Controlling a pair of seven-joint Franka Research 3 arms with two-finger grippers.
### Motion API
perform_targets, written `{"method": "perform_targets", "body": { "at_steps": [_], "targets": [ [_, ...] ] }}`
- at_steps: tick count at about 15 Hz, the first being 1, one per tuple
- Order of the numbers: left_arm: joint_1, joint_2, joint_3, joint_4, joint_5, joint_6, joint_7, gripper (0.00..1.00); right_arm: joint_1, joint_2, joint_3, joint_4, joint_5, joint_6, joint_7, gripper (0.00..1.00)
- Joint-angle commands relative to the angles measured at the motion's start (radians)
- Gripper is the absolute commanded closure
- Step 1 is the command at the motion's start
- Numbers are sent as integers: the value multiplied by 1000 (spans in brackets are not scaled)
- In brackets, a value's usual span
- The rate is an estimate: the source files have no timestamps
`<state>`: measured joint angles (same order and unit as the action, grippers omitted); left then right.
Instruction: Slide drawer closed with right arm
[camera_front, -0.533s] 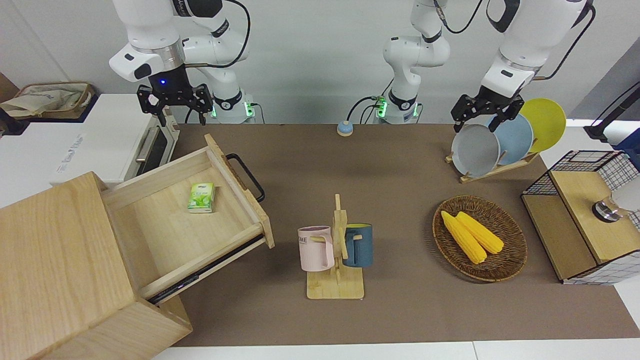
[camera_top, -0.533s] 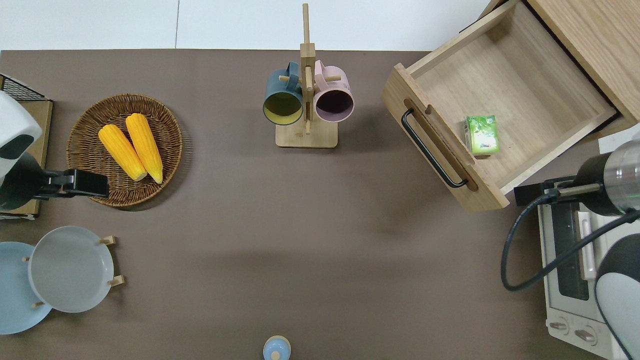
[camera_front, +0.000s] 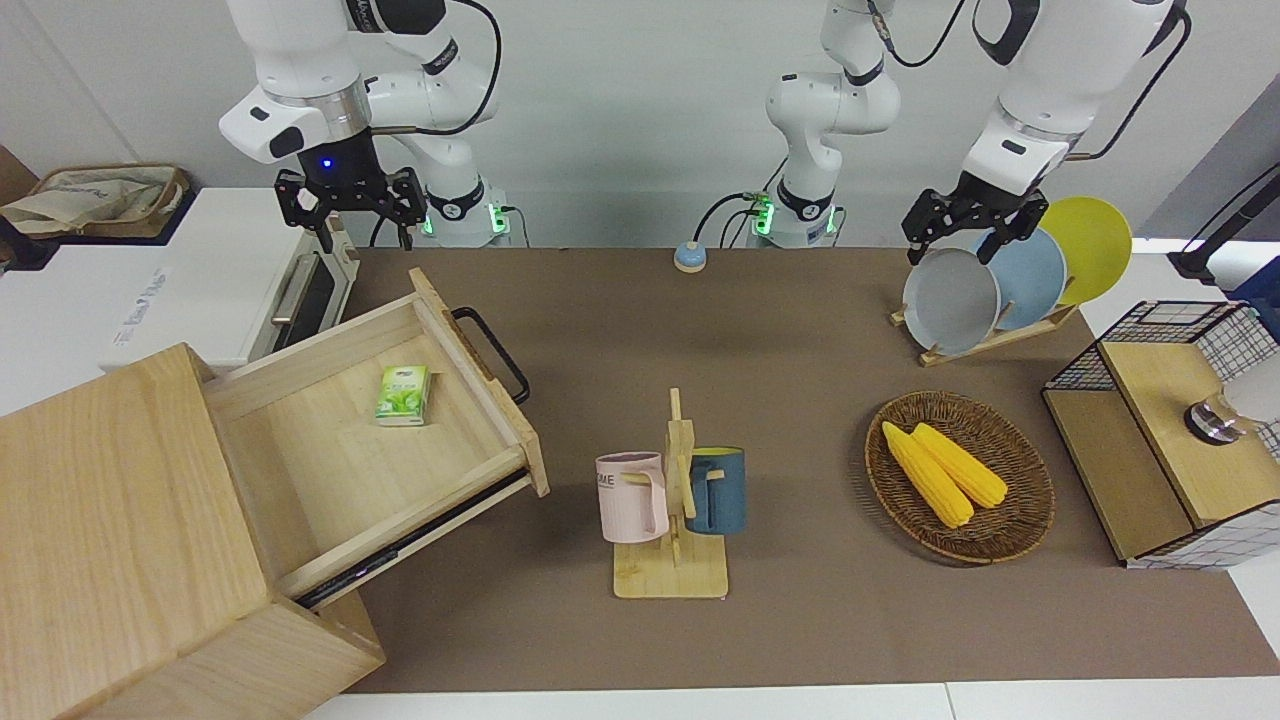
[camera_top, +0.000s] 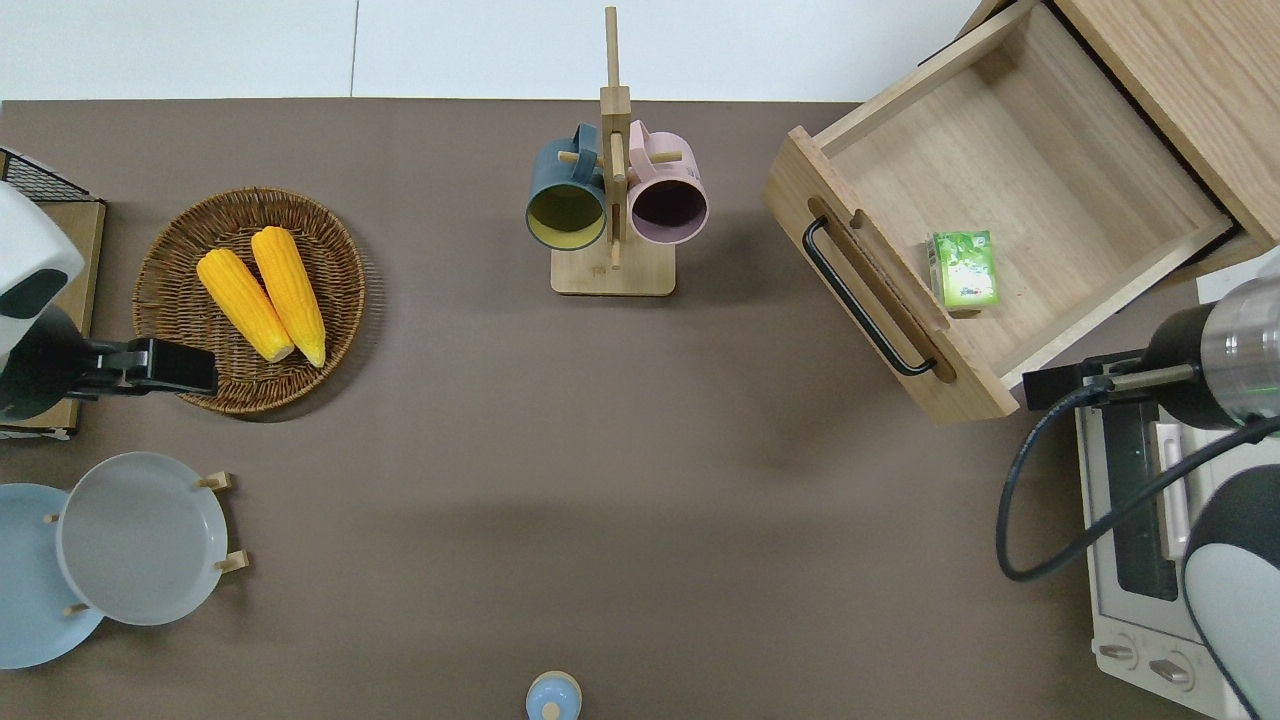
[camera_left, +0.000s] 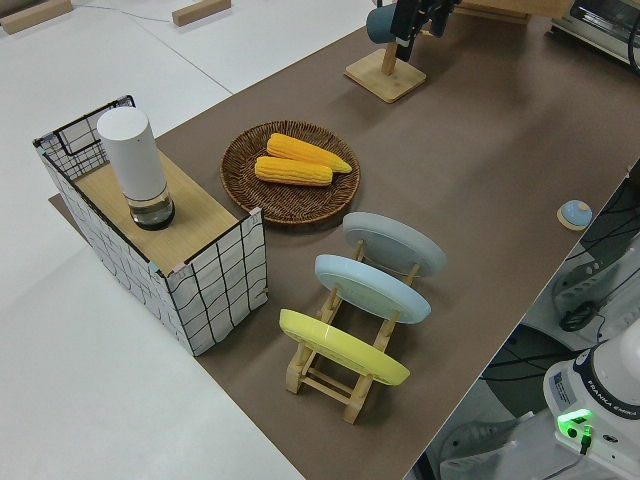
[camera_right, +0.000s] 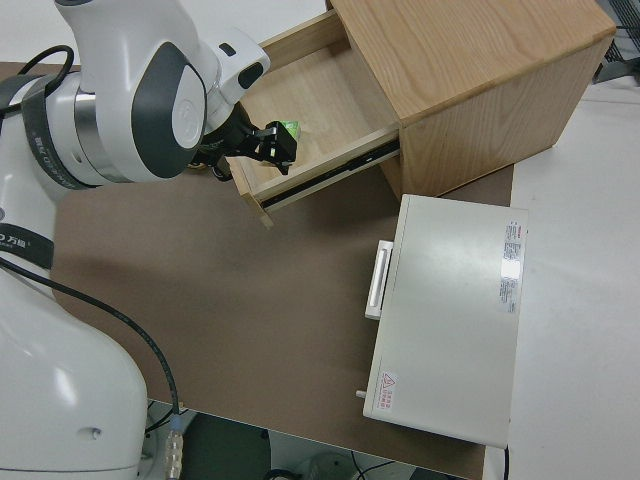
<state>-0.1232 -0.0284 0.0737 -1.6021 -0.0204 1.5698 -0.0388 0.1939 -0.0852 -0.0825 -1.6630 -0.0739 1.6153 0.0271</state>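
Your right gripper (camera_front: 350, 215) hangs open near the drawer (camera_front: 420, 450) corner; pushing off-centre could jam it.

The table (camera_front: 800, 330) is covered in plain brown. The drawer (camera_front: 330, 440) and its box (camera_front: 110, 520) are of pale wood with a fine grain, and a black handle (camera_front: 492, 352) is fitted to the drawer's front. A green and white packet (camera_front: 403, 395) is seen inside. The toaster oven (camera_top: 1150, 540) is white. A pink mug (camera_front: 632, 497) and a dark blue mug (camera_front: 717, 490), yellow-green inside, are hung on a pale wooden stand (camera_front: 672, 570). Two yellow corn cobs (camera_front: 943, 470) are held in a brown woven basket (camera_front: 1015, 520). Grey (camera_front: 950, 298), light blue (camera_front: 1030, 278) and yellow (camera_front: 1092, 245) plates are racked. A black wire grid is worn by the small cabinet (camera_front: 1165, 440). The right arm (camera_front: 300, 70) is white, with a blue light on its black wrist.
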Motion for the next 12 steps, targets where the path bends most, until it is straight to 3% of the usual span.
{"method": "perform_targets", "body": {
  "at_steps": [1,5,7,10,12],
  "targets": [
    [-3,-8,3,2,13,-14,-1,5,4,13,-3,20,3,-6,-13,11],
    [-3,-8,3,2,13,-13,-1,2,4,12,-2,20,3,-9,-13,17],
    [-3,-8,3,2,13,-14,-1,5,4,13,0,22,3,-18,-12,86],
    [-3,-8,3,2,11,-13,-1,2,4,13,1,31,5,-40,-10,357],
    [-3,-8,3,2,13,-13,-1,2,4,13,3,32,5,-54,-9,654]
  ]
}}
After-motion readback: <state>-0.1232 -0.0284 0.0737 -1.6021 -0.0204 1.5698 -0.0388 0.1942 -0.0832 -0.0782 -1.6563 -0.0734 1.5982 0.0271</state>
